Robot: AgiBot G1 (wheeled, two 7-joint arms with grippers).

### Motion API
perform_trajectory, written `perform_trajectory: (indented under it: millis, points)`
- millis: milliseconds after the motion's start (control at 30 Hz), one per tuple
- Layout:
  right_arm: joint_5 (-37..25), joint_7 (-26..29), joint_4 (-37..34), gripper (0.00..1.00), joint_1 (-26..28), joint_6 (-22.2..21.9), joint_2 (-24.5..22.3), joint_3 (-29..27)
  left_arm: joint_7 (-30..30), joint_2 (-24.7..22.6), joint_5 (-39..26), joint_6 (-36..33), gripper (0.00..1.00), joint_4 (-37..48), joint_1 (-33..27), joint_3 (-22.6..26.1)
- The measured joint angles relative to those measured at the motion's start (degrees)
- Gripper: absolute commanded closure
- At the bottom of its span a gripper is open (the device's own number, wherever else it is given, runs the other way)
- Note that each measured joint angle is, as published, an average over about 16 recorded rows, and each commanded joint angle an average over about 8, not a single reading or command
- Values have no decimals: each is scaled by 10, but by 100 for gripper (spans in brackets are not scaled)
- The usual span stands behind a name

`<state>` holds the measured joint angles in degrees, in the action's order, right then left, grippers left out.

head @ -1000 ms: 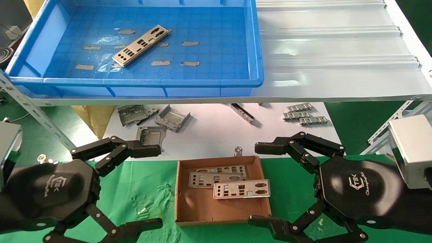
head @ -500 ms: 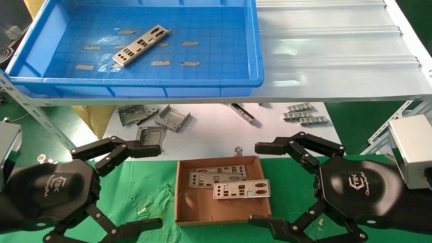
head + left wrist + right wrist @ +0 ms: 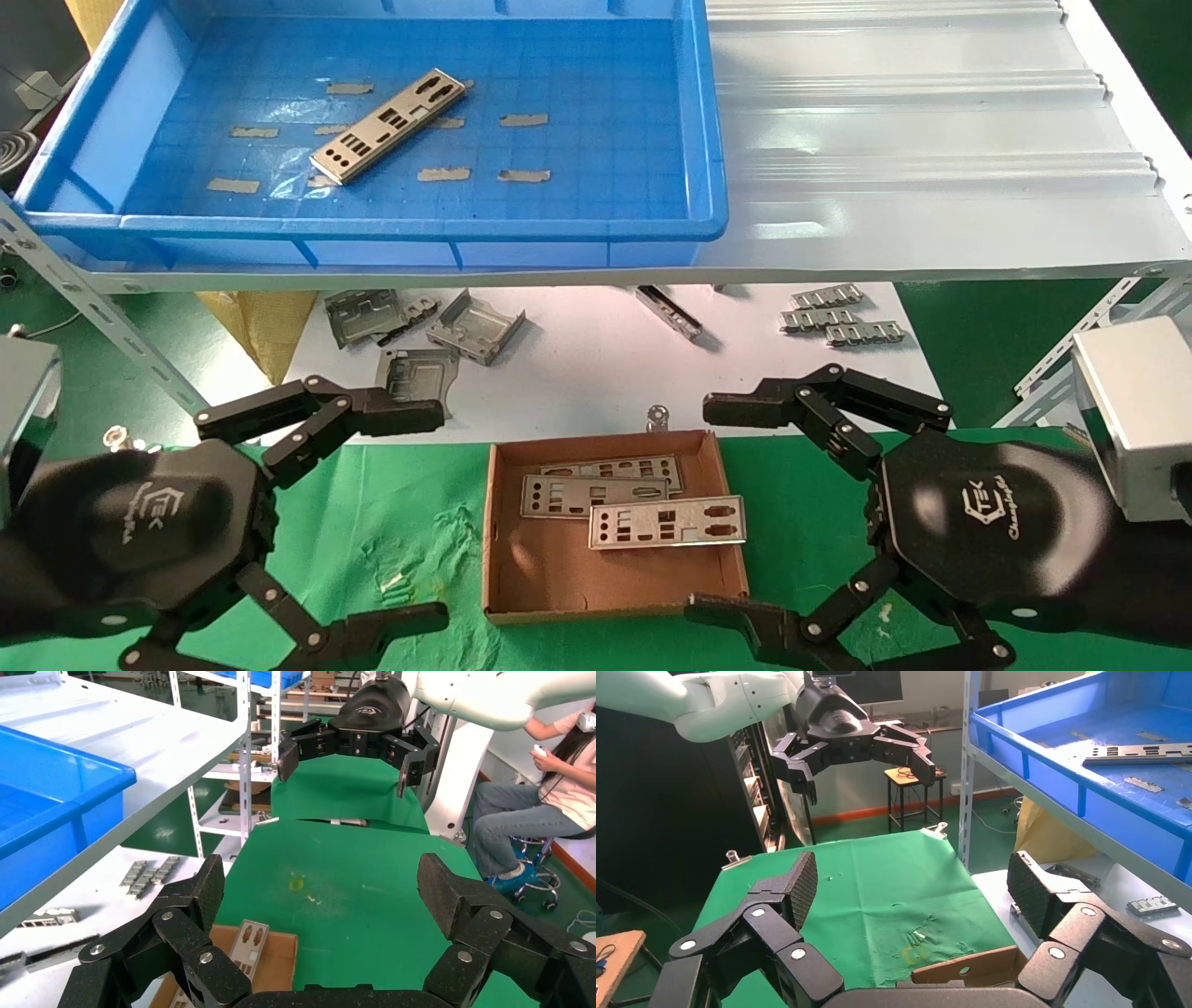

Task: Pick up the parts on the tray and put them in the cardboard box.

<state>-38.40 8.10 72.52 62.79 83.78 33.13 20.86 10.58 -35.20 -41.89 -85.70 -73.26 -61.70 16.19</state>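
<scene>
A: Where are the parts?

B: I take the cardboard box [image 3: 615, 522] as the landmark. Inside it lie 3 plates [image 3: 667, 521], overlapping each other; the nearest one rests with its end on the box's right wall. Far behind the box, on the white shelf [image 3: 931, 140], stands the blue tray [image 3: 708, 140], and 1 plate [image 3: 387, 124] lies diagonally on its floor, among bits of tape [image 3: 523, 120].

A: And the grippers?

B: The left gripper [image 3: 424, 511] hangs just to the left of the box, above the green cloth [image 3: 391, 522]. Its fingers [image 3: 190, 903] are spread wide and they hold nothing. The right gripper [image 3: 722, 508] hangs just to the right of the box, also with fingers [image 3: 1032, 888] spread wide and nothing between them. Both are well apart from the tray.

A: What else is near the box?

B: Behind it, on the white sheet [image 3: 596, 363], I see bent grey brackets [image 3: 475, 326] to the left and 3 small ridged strips [image 3: 843, 317] to the right. A small metal clip [image 3: 658, 415] lies just behind the box's back wall.
</scene>
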Motion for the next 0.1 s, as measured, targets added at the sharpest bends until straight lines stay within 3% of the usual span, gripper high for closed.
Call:
perform_trajectory:
  millis: [100]
  points:
    - [0,0,0,0,0,0,0,0,0,0,0,0,0,0,0,0]
